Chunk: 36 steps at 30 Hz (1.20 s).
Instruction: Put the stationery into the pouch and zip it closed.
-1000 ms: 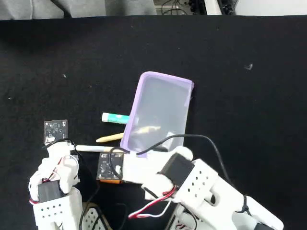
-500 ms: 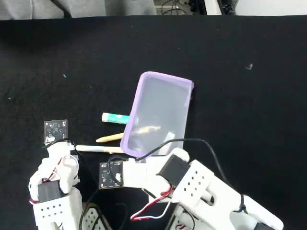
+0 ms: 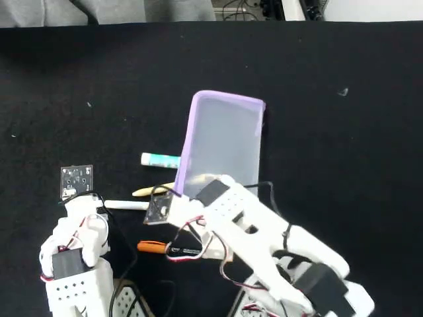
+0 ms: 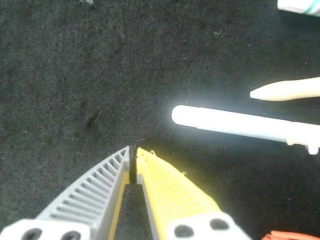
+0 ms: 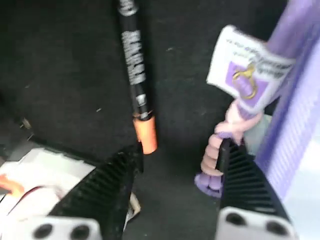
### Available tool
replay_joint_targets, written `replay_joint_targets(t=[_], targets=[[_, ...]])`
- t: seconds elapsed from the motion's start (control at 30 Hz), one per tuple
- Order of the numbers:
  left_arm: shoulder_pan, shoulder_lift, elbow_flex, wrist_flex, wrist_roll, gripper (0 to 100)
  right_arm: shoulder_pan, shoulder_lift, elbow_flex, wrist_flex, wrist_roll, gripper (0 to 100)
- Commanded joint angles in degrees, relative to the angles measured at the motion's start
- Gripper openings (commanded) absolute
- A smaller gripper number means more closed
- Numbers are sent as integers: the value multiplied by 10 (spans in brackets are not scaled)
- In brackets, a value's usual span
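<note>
The purple pouch (image 3: 221, 139) lies mid-way across the bench (image 3: 344, 172), nudged squarer and a little farther off. The right tool (image 5: 175, 162) has come down to its mouth, fingers apart beside the coiled zipper pull (image 5: 217, 160). This uncovers a black-and-orange pen (image 3: 165, 248). The left tool (image 4: 132, 152) stays pinched together, empty, near the white pen (image 4: 240, 123). Both pens lie outside the pouch, so loading remains.

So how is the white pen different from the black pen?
The white pen is white all along; the black pen has an orange end. The white pen lies just ahead of the left gripper; the black pen lies by the right gripper. Both lie flat on the black table, outside the pouch.
</note>
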Motion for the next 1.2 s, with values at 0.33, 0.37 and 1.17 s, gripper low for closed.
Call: replay_joint_targets(t=[0.33,0.37,1.17], targets=[[9,-4,14,4,-3,30,18,53,-18,-64,4,150],[9,-4,14,4,-3,30,18,53,-18,-64,4,102],[9,-4,14,4,-3,30,18,49,-88,11,3,188]])
